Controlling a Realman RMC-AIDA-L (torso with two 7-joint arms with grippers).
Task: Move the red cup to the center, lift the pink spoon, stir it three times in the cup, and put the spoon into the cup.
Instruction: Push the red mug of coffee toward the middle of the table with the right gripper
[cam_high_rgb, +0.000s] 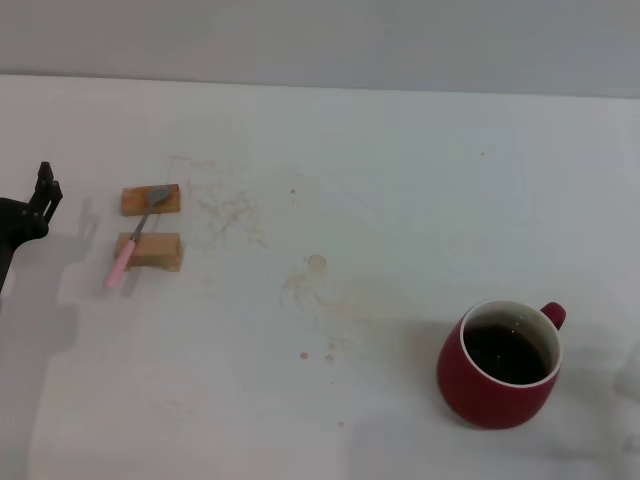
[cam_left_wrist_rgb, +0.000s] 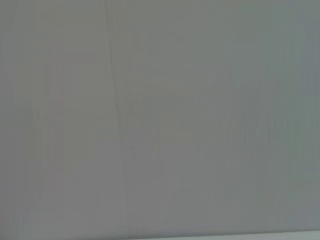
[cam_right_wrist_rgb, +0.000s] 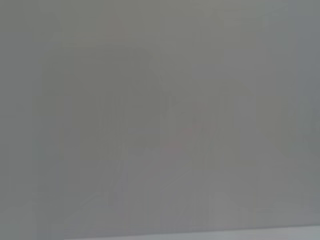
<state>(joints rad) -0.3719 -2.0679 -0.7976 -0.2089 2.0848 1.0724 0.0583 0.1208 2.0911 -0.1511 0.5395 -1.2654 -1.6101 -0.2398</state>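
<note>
White tabletop (cam_high_rgb: 400, 170) spreads wide between the left claw (cam_high_rgb: 42, 190) at its left edge, grip state unclear, the pink spoon (cam_high_rgb: 135, 236) just rightward on two wooden blocks (cam_high_rgb: 150, 225), and the red cup (cam_high_rgb: 500, 363) far right.

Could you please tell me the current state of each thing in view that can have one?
red cup: upright on the table's right side, not yet at the center, holding dark liquid, handle pointing away from the robot and to the right.
pink spoon: lying across the two wooden blocks, untouched.
left gripper: at the table's left edge, holding nothing.
right gripper: not in view.
</note>
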